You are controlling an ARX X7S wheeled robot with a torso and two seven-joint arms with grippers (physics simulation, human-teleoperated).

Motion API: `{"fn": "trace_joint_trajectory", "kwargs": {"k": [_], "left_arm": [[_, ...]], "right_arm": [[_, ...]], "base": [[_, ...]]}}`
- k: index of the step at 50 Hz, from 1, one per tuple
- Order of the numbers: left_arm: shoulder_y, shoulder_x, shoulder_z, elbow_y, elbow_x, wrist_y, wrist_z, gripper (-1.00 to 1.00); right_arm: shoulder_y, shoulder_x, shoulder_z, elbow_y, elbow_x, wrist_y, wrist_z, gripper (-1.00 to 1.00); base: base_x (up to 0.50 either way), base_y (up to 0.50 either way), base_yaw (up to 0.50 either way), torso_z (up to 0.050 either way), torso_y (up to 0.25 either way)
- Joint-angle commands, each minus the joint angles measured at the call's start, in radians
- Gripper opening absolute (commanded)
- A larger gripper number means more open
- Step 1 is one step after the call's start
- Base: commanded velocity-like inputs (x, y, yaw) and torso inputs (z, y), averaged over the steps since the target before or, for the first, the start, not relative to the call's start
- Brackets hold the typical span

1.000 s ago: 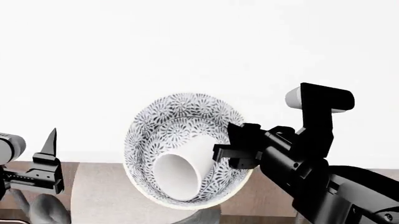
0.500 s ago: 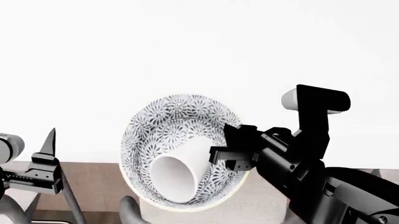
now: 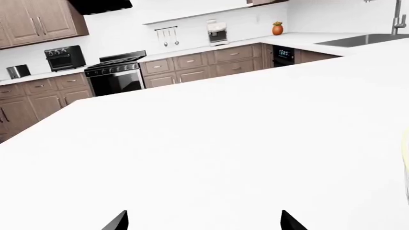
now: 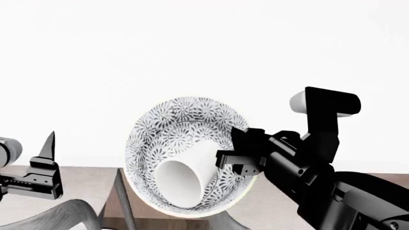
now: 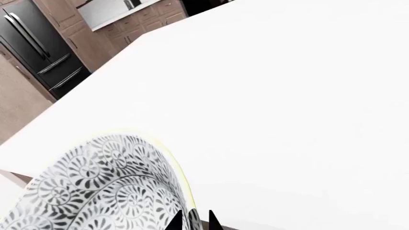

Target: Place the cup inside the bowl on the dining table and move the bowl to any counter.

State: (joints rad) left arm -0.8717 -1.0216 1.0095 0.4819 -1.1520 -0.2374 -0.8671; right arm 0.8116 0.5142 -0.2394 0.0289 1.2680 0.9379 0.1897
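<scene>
Fingers of the right gripper [image 4: 238,154] are pinching the bowl's [image 4: 182,129] rim, holding it tilted over the near edge of the white dining table, the cup [image 4: 185,179] lying inside. Left gripper [image 3: 203,221] is hanging spread, empty. Carrying to a counter is next; the bowl has hardly shifted since earlier.

- We see a home kitchen, rendered in simulation.
- Brown wood cabinets [image 3: 191,64] with dark handles run under a white counter [image 3: 300,37].
- A black stove [image 3: 116,76] stands among them, with a small black oven [image 3: 65,57] on the counter nearby.
- A sink [image 3: 357,40] with a faucet [image 3: 399,17] is set in the counter.
- A black refrigerator [image 5: 35,45] stands beside tall cabinets.
</scene>
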Motion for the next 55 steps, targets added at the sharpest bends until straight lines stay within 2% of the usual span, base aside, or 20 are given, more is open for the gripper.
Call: {"fn": "trace_joint_trajectory", "kwargs": {"k": [1, 15, 21, 55], "left_arm": [[0.004, -0.006, -0.004, 0.003, -0.001, 0.004, 0.001, 1.00], [0.014, -0.025, -0.008, 0.013, -0.005, 0.013, 0.006, 1.00], [0.005, -0.002, -0.006, 0.000, 0.000, 0.000, 0.002, 1.00], [0.012, -0.007, -0.014, 0.002, -0.001, 0.005, 0.003, 1.00]], "right_arm": [[0.001, -0.001, 0.003, -0.004, 0.010, -0.007, 0.019, -1.00], [-0.012, -0.002, -0.002, -0.003, 0.010, -0.014, 0.017, -1.00], [-0.010, 0.000, -0.002, -0.004, 0.015, -0.011, 0.018, -1.00], [0.002, 0.001, -0.014, -0.015, 0.031, 0.000, 0.028, -1.00]], "base": [[0.00, 0.50, 0.00, 0.000, 0.000], [0.00, 0.50, 0.00, 0.000, 0.000], [0.00, 0.50, 0.00, 0.000, 0.000], [0.00, 0.50, 0.00, 0.000, 0.000]]}}
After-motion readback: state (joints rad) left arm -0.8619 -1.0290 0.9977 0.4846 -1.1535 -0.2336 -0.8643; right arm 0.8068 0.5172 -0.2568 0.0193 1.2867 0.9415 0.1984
